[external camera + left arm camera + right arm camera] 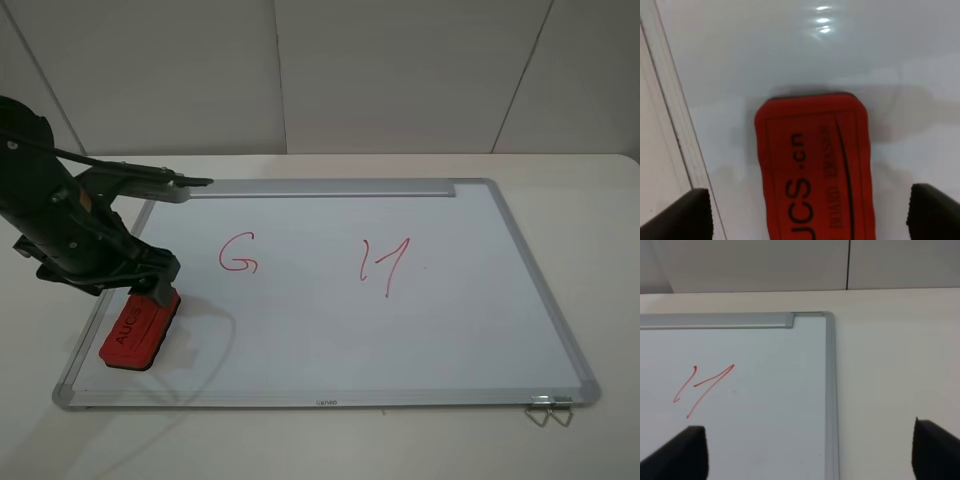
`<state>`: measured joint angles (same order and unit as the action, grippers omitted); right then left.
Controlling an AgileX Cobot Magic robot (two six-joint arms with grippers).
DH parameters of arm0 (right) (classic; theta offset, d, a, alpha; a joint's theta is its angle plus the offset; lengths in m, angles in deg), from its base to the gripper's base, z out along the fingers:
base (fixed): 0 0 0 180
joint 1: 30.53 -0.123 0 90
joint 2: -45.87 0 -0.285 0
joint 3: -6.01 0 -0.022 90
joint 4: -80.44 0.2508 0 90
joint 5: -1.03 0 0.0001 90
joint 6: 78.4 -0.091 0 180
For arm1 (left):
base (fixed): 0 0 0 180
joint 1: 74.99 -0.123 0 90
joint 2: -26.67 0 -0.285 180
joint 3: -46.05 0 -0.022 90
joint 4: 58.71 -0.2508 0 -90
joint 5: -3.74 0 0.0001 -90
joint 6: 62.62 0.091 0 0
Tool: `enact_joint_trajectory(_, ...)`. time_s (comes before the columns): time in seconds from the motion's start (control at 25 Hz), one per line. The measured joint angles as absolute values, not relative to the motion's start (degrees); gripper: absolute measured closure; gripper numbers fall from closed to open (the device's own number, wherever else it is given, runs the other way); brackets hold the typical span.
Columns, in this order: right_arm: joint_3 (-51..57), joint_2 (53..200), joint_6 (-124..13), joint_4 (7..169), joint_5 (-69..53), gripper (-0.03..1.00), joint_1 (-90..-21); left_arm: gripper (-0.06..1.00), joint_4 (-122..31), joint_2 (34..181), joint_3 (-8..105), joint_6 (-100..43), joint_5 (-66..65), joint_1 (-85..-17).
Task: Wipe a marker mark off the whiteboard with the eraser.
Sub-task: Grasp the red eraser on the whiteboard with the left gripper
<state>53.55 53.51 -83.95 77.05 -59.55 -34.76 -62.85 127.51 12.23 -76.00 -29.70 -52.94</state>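
Observation:
The whiteboard (450, 320) lies flat on the table, its grey tray strip along the far edge. A red "G", the marker mark (238, 253), sits left of the board's middle. The red eraser (140, 330) rests on the board's near left corner, lettering up. My left gripper (157, 288) hangs over the eraser's far end. In the left wrist view the eraser (812, 170) lies between the fingers (690, 215), which stand wide apart and clear of it. My right gripper (812, 452) is open, facing the board's far right part (765, 390) from nearer by, and does not show in the exterior view.
A red "11"-like mark (383, 262) of two slanted strokes sits right of the G. Two metal clips (548, 411) hang at the board's near right corner. The cream table (600, 250) surrounds the board, with a white wall behind. The left arm's cable runs past the tray strip (330, 187).

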Motion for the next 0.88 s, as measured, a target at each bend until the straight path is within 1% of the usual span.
enact_joint_trajectory(0.16,53.5,53.5,-83.9,77.0,-59.5,0.24,-34.8,0.17,-64.7,127.9,12.2,-79.1,-27.9,-52.9)
enact_joint_trajectory(0.36,53.5,53.5,-83.9,77.0,-59.5,0.24,-34.8,0.17,-63.0,129.7,12.0,-79.6,-27.1,-51.9)
enact_joint_trajectory(0.48,53.5,53.5,-83.9,77.0,-59.5,0.24,-34.8,0.17,-61.4,129.9,10.8,-79.6,-26.9,-50.9)
enact_joint_trajectory(0.88,53.5,53.5,-83.9,77.0,-59.5,0.24,-34.8,0.17,-61.2,131.2,6.4,-79.6,-21.8,-50.9)
